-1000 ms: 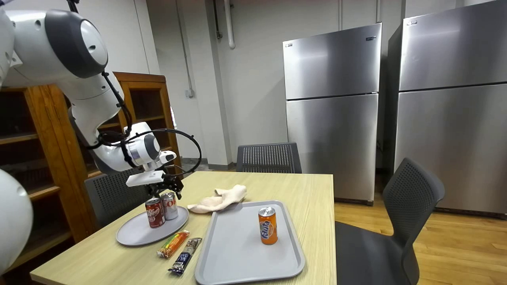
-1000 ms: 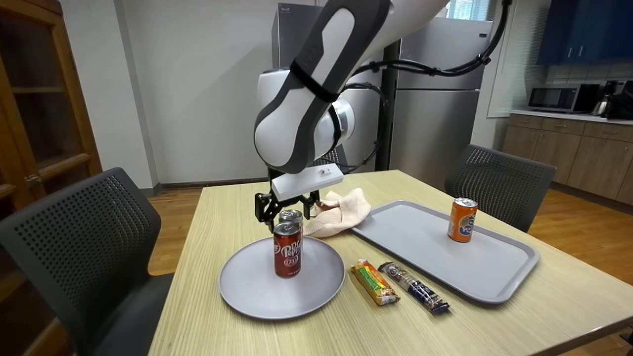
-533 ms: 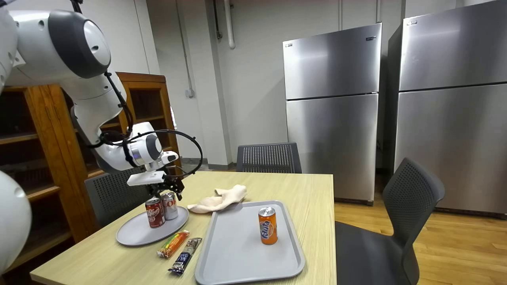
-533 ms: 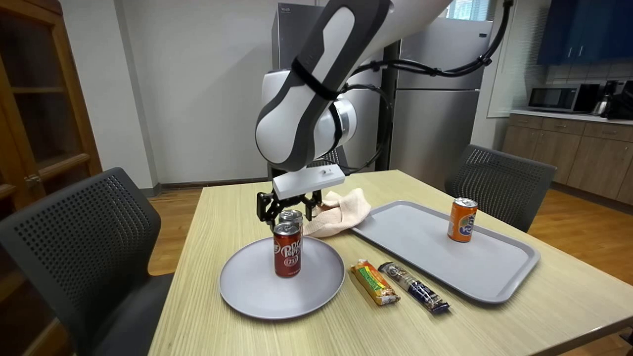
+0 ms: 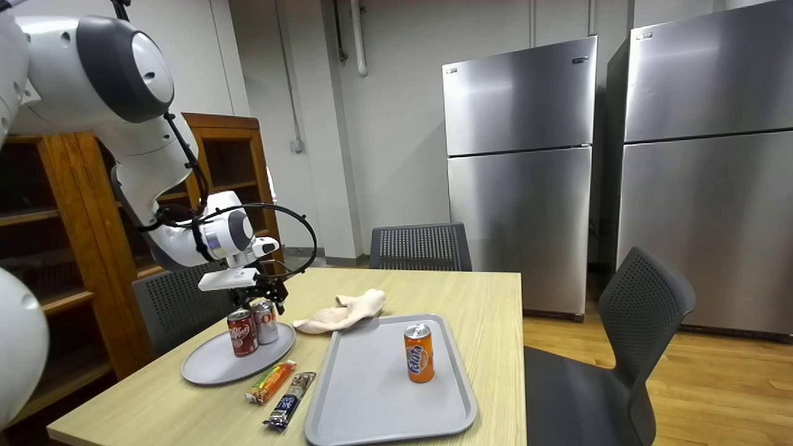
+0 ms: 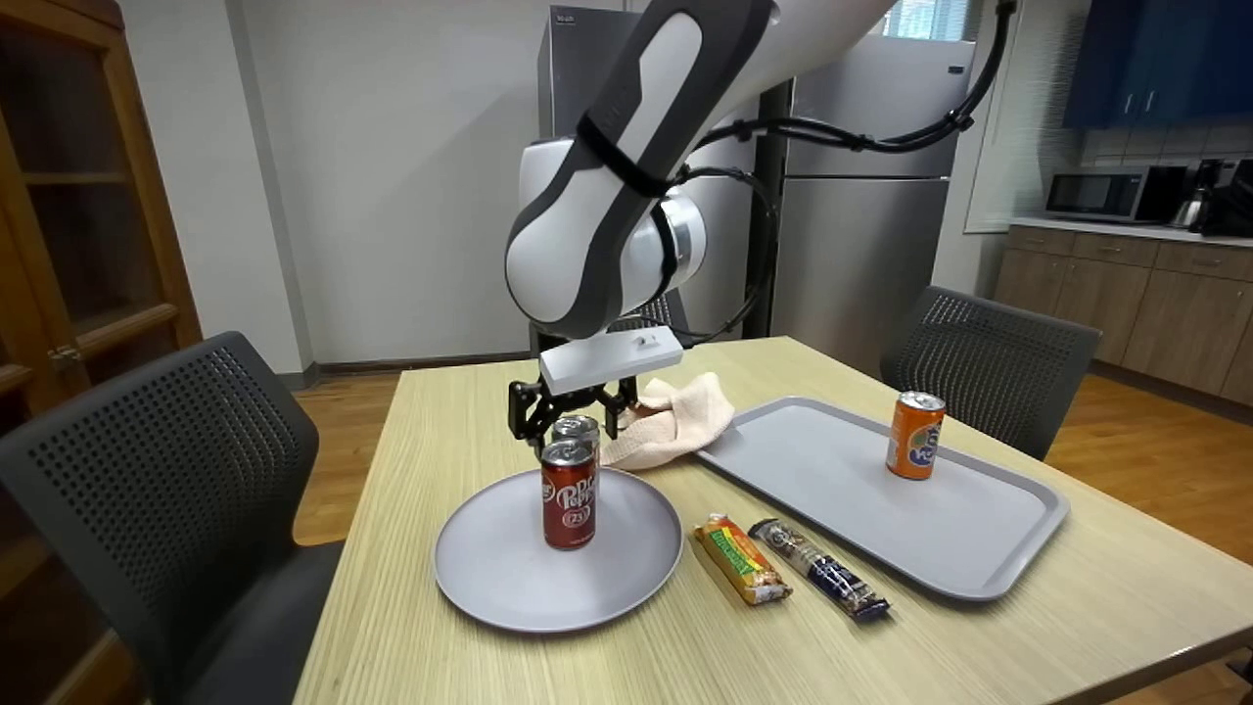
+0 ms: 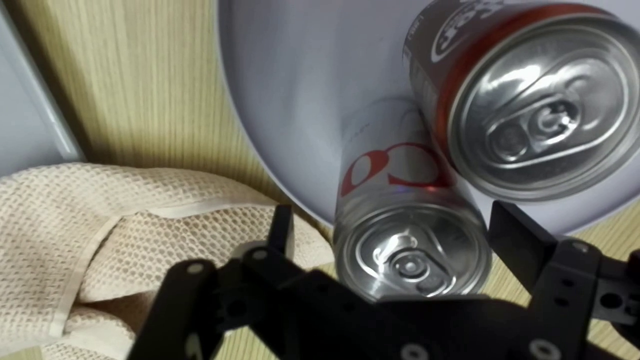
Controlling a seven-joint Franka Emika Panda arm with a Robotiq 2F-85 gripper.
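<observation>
My gripper [image 7: 400, 231] stands open, pointing down, its fingers on either side of a silver can with red lettering [image 7: 400, 210]. On the left a gap shows between finger and can; on the right the finger is close to it, and contact cannot be told. A dark red Dr Pepper can [image 6: 568, 504] stands right beside the silver can, both upright on a round grey plate [image 6: 489, 568]. In that exterior view the Dr Pepper can hides most of the silver one. A cream mesh cloth [image 7: 165, 235] lies beside the plate, partly behind the left finger in the wrist view.
A grey tray [image 5: 372, 396] carries an orange Fanta can [image 5: 419, 356]. Between plate and tray lie an orange-yellow snack bar [image 6: 741, 560] and a dark-wrapped bar [image 6: 820, 570]. Chairs [image 6: 186, 490] surround the wooden table [image 5: 483, 297]. A cable loop hangs from the arm.
Over the first half second the arm and gripper shifted very slightly, a touch to the right in both exterior views. Since then everything looks still. The cans have not moved.
</observation>
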